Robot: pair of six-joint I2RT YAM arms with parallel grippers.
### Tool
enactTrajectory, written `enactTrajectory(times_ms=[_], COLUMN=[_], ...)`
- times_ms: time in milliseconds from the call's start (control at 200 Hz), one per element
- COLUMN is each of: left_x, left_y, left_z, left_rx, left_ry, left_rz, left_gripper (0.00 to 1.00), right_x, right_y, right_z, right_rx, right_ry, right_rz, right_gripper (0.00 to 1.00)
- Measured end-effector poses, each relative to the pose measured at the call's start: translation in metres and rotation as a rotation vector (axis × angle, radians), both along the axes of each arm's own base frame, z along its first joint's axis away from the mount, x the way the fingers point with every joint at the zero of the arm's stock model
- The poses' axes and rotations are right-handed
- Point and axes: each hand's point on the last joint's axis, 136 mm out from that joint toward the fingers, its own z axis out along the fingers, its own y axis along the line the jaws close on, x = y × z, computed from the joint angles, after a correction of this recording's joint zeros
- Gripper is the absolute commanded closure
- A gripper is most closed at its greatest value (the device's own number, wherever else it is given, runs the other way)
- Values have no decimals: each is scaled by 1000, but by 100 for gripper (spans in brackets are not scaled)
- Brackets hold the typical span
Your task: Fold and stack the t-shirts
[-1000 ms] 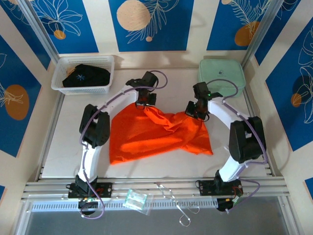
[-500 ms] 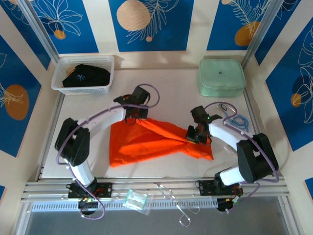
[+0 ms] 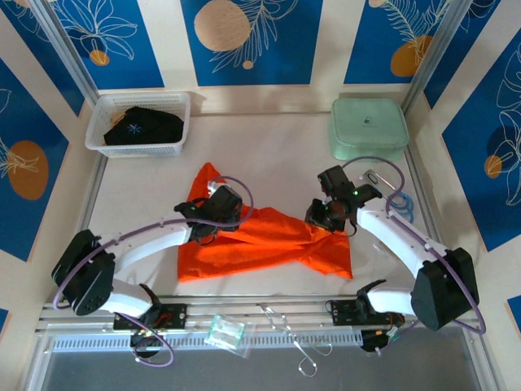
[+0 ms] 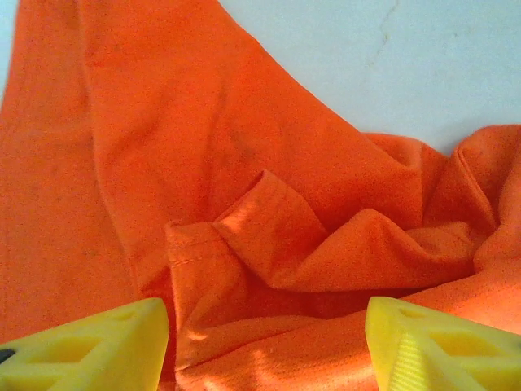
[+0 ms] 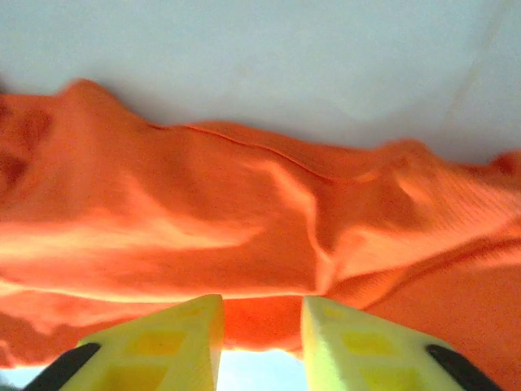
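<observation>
The orange t-shirt lies crumpled in a long band across the middle of the table. My left gripper sits over its left part. In the left wrist view its yellow fingers stand wide apart and open, with folds of orange cloth lying loose under them. My right gripper hangs over the shirt's right part. In the right wrist view its jaws are parted, and the edge of the orange cloth lies in the gap, not pinched. The black t-shirt with a light-blue mark is in the basket.
The white mesh basket stands at the back left and a pale green lidded box at the back right. A blue stethoscope lies by the right arm. A clear packet and scissors rest on the front rail.
Both arms drew the orange shirt toward the near edge. Both grippers, shut on the cloth before, have opened and let it go. A corner now lies spread at back left.
</observation>
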Motion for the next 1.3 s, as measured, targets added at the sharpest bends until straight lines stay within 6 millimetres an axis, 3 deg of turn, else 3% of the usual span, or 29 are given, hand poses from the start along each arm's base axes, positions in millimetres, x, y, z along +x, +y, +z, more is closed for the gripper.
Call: enactTrajectory(times_ms=[80,180,345,490,660,771,931,1126,1296], left_x=[1,3,8,32,73,88,95,100,99], left_y=[6,14,24,24,47,67,74,63,63], left_z=[4,9,18,23,-8,-44,-76,-76,-80], left_rx=[-8,2,46,66,54,22,-25,-81,-96], left_ry=[-23,-47,-77,-81,6,105,189,181,169], left_rz=[41,82,115,151,241,290,310,290,286], left_gripper=[31,27,27,30,54,60,61,62,63], right_x=[12,31,63,77,72,65,63,58,51], right_y=[13,37,83,126,181,208,221,230,246], right_z=[14,17,-8,-35,-42,-35,-41,-58,-54], right_rx=[22,25,11,6,12,28,31,17,20], right_ry=[-31,-30,22,68,62,49,64,106,101], right_rz=[42,114,237,337,470,525,548,566,596], right_gripper=[60,57,53,51,52,52,51,47,46])
